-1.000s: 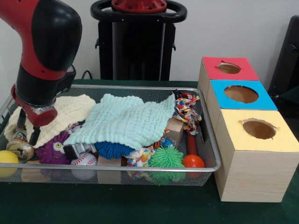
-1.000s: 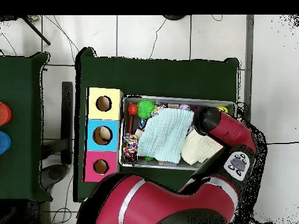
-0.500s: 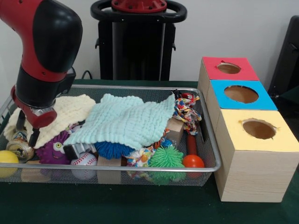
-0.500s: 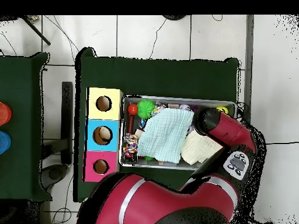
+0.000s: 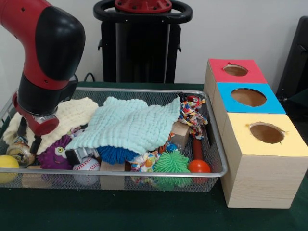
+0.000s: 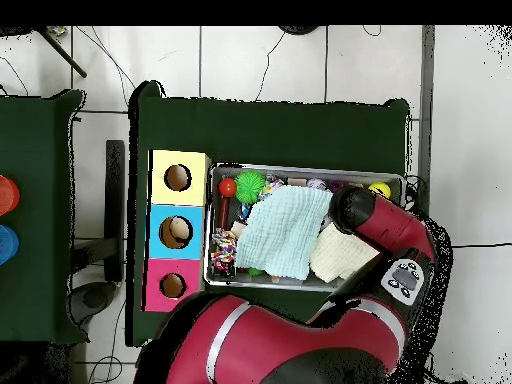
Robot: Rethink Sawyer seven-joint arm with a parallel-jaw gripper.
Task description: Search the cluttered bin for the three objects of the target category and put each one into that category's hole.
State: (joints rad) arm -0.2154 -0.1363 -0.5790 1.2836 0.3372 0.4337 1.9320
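Observation:
A wire mesh bin (image 5: 144,90) holds the clutter. My gripper (image 5: 27,136) hangs low at its left end, open, its two dark fingers (image 5: 34,144) apart just above a dented metal can (image 5: 19,154). Whether they touch the can I cannot tell. Nothing is held. Beside the can lie a yellow ball (image 5: 7,162), a purple fuzzy toy (image 5: 54,155) and a baseball (image 5: 86,168). In the overhead view the arm (image 6: 385,225) covers the gripper and that end of the bin (image 6: 300,168).
A mint cloth (image 5: 130,122) and a cream cloth (image 5: 72,113) cover much of the bin. Spiky blue (image 5: 115,154) and green (image 5: 171,162) balls, a red ball (image 5: 198,166) and a rope toy (image 5: 191,115) lie right. Red (image 5: 219,67), blue (image 5: 274,103) and yellow (image 5: 288,142) topped hole boxes stand beside.
The gripper has sunk slightly toward the can and edged a little left. Nothing in the bin has moved.

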